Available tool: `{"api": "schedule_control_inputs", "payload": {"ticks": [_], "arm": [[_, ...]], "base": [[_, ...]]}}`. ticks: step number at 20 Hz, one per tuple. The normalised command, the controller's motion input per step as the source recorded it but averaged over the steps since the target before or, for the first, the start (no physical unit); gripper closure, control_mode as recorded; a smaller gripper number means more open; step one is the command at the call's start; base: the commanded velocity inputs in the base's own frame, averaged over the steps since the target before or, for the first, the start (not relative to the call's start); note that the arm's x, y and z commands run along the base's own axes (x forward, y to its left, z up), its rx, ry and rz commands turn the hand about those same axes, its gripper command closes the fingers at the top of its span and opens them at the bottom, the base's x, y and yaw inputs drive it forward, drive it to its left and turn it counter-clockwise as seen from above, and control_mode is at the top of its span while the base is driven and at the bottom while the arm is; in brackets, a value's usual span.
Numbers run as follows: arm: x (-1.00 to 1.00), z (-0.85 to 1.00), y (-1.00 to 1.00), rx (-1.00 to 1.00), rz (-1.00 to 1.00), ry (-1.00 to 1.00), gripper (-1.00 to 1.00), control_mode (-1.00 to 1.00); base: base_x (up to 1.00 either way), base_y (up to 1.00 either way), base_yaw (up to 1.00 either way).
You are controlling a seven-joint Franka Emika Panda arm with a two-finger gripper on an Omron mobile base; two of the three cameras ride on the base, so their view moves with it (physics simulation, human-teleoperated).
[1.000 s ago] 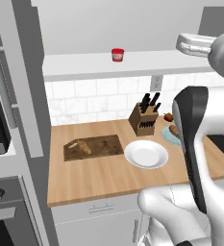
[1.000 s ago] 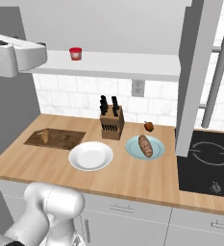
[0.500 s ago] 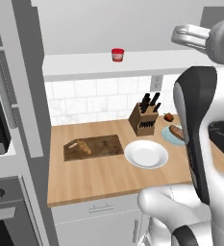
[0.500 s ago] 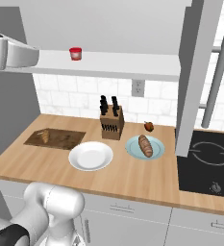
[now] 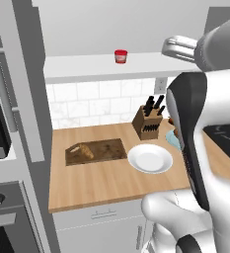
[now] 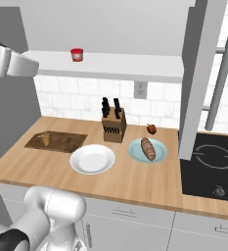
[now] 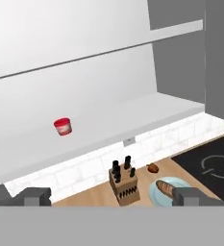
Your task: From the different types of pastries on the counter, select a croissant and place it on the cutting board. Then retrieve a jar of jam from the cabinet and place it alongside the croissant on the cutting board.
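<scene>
Jar of jam (image 7: 62,127) sat upright on cabinet (image 7: 132,115) shelf, up-left of gripper (image 7: 111,197) ctr; jaws fully open, nothing held.

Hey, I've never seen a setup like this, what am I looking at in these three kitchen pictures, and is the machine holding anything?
It is a rendered kitchen with a white robot arm on a base that can drive. Two pictures come from cameras on that base, behind the arm to its left and right. The third comes from a camera on the hand; the two dark fingers at its bottom stand wide apart with nothing between them.

On the wooden counter lie a dark cutting board with a small croissant on it, an empty white plate, a knife block, a bluish plate carrying a long brown pastry, and a tiny red-topped pastry. A red jar stands on the shelf above.
</scene>
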Motion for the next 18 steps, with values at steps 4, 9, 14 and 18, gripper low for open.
{"api": "schedule_control_inputs", "payload": {"ticks": [4,9,14,18], "arm": [[0.73,-0.36,0.00,0.00,0.02,0.00,-1.00,-1.00],[1.00,-0.27,0.00,0.02,0.01,0.03,-1.00,-1.00],[0.20,-0.01,0.07,0.02,0.04,-0.02,-1.00,-1.00],[0.24,0.29,0.32,0.14,0.09,0.00,-1.00,-1.00]], "base": [[0.00,0.00,0.00],[0.00,0.00,0.00],[0.00,0.00,0.00],[0.00,0.00,0.00]]}}
